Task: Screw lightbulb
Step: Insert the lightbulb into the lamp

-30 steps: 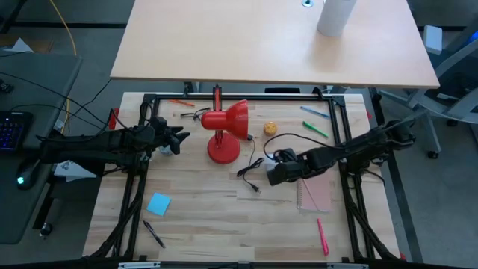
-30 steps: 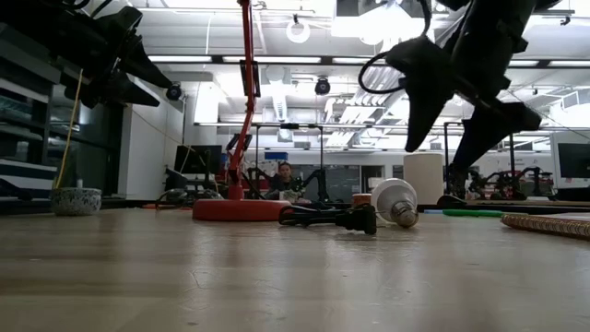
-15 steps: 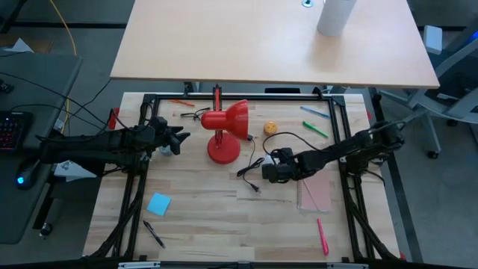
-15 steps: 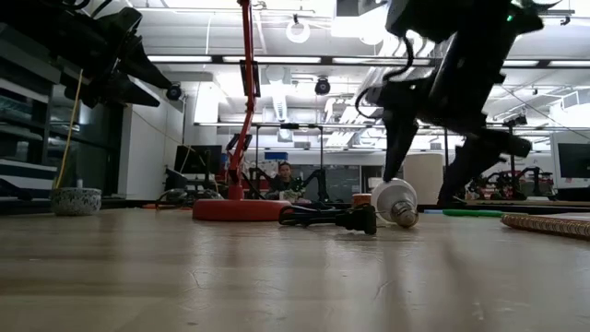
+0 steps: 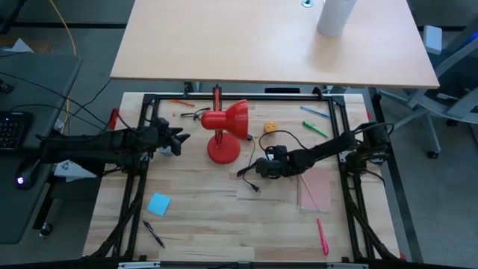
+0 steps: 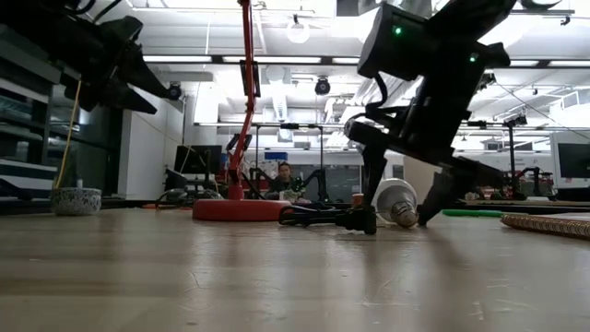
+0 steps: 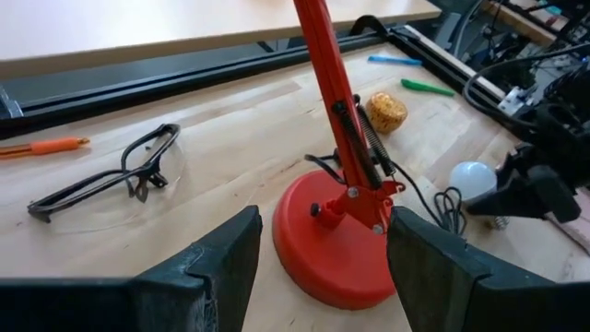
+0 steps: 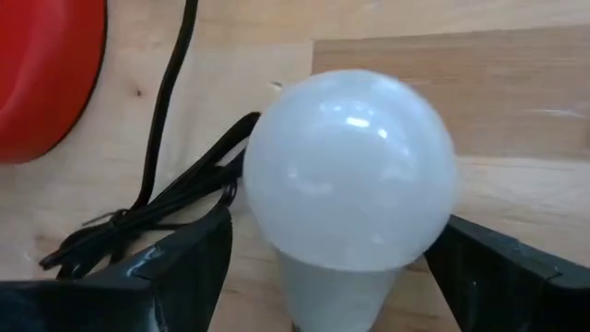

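Observation:
The white lightbulb (image 8: 350, 184) lies on its side on the wooden table, to the right of the red lamp's round base (image 5: 222, 151). It also shows in the low view (image 6: 395, 197) and the left wrist view (image 7: 472, 177). My right gripper (image 6: 404, 195) is open and low over the table, one finger on each side of the bulb, whose narrow neck points toward the gripper. I cannot tell whether the fingers touch it. My left gripper (image 7: 318, 277) is open and empty, held above the table to the left of the lamp base (image 7: 336, 242).
The lamp's black cord and plug (image 6: 332, 219) lie just left of the bulb. A yellow-orange round object (image 5: 270, 128) sits behind it. Glasses (image 7: 101, 180) lie at the far left, a pink notebook (image 5: 314, 190) at the right, and a blue note (image 5: 158, 203) and pens near the front.
My right gripper has come down toward the table and gone a little toward its left edge. It stays open, and its fingers now stand on either side of the bulb. The bulb has not moved.

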You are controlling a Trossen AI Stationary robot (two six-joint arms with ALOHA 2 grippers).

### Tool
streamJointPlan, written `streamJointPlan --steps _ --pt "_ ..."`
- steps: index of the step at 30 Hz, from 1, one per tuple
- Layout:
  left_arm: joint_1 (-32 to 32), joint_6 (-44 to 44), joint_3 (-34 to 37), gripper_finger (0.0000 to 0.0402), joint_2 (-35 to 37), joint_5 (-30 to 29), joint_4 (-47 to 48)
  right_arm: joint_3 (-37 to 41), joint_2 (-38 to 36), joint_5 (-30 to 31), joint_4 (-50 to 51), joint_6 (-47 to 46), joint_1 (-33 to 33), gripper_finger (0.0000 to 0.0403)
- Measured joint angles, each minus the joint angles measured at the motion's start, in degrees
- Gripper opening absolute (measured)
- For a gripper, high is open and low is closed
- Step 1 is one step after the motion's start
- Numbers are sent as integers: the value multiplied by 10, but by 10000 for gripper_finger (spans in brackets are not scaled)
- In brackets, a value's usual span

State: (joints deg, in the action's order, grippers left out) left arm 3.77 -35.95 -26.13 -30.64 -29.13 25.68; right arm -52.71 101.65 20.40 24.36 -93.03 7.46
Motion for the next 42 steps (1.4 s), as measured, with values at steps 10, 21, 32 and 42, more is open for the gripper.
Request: streamJointPlan --steps 10,21,32,42 --pt "0 -117 0 214 -14 31 -7 3 -11 -13 11 29 -7 197" --pt "-14 -150 0 214 -12 298 -242 5 -179 50 89 92 35 197" --pt "-59 60 -78 214 -17 145 -567 -60 -379 356 -49 309 80 197" --pt "-122 280 -375 214 -177 103 -302 -224 -351 307 -334 794 69 197"
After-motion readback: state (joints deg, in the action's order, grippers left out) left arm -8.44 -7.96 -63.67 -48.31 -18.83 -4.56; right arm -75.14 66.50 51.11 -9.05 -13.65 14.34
